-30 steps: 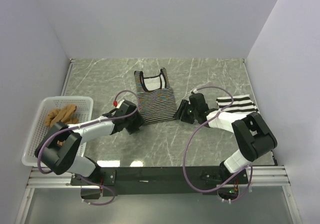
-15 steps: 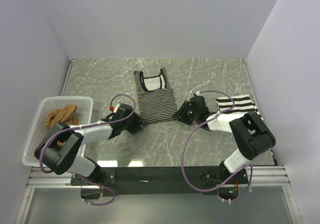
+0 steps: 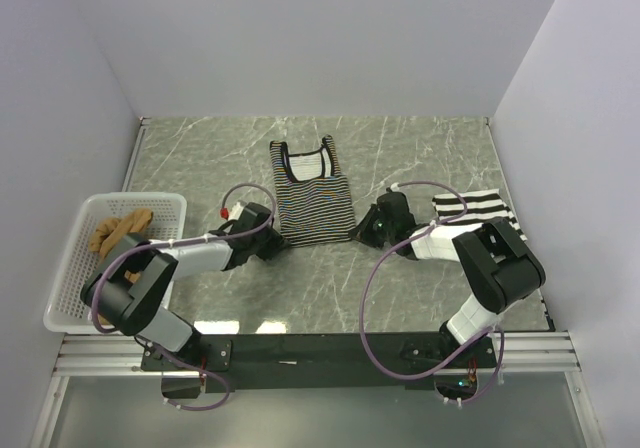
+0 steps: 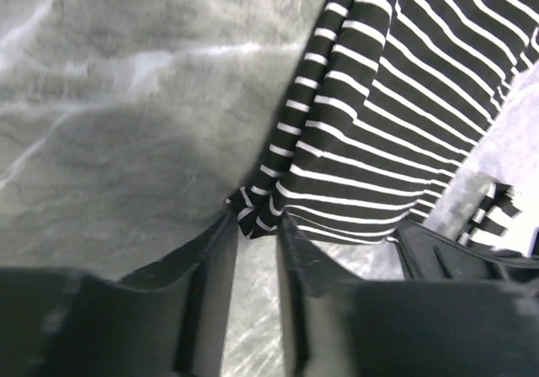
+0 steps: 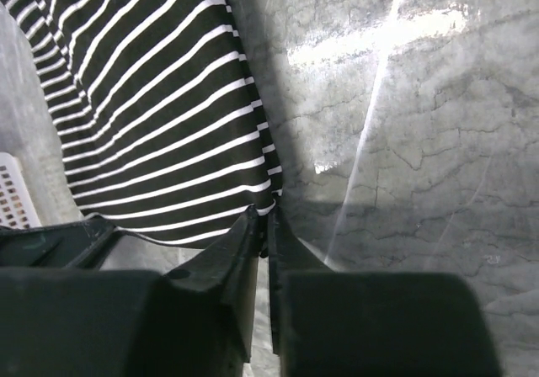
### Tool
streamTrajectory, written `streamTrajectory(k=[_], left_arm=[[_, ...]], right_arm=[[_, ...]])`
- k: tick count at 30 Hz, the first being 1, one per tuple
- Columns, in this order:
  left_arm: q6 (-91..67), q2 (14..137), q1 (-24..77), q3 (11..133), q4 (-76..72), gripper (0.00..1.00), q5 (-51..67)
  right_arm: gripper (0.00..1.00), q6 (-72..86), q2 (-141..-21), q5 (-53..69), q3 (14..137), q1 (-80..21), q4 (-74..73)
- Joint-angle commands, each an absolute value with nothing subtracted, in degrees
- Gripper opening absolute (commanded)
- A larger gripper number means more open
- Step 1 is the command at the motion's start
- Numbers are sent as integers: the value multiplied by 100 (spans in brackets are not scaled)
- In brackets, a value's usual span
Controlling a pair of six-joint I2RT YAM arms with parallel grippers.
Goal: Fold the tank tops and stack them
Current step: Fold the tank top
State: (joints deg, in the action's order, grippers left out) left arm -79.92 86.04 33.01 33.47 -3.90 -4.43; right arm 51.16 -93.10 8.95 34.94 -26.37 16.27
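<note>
Down at the near hem of the thin-striped tank top [image 3: 313, 198], spread flat mid-table [image 3: 400, 278], the left hand [image 4: 253, 225] pinches its left corner and the right hand [image 5: 265, 225] is clamped on its right corner.

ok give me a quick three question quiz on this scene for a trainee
1. True or false: the thin-striped tank top lies spread flat on the table.
2. Which corner of it does the right gripper pinch? A) a strap B) the hem corner on its own side C) none
3. What lies in the white basket?

Key:
1. True
2. B; the left gripper closes at the other hem corner
3. The tan-brown tank top, bunched
</note>
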Motion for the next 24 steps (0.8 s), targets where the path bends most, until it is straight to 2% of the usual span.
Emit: streamTrajectory(k=[1,3,6,13,18,21,24], left_arm=[[-7525,8842,3270,3498,422,25,-1028],[-7427,8816,3278,3515,501,20,-1081],[-7164,8719,3322,3533,623,1,-1055],[-7057,7885,3883,3394,1439,1,-1195],[-7679,6771,4700,2998,1968,1,-1169],[-8250,6173,5761,2874,2354,1,-1256],[-8778,5855,6361,3067,3029,1,-1529]], right_arm=[[9,4747,-9360,571,3630,-2663,1073],[7,4667,-9308,563,3674,-2663,941],[2,4483,-9220,580,3726,-2663,757],[0,4263,-8263,457,3158,-2909,194],[0,4455,-6621,176,2357,-3567,-490],[0,5007,-5531,9,1943,-4270,-1087],[0,5473,-4380,-254,1828,-4868,-1877]])
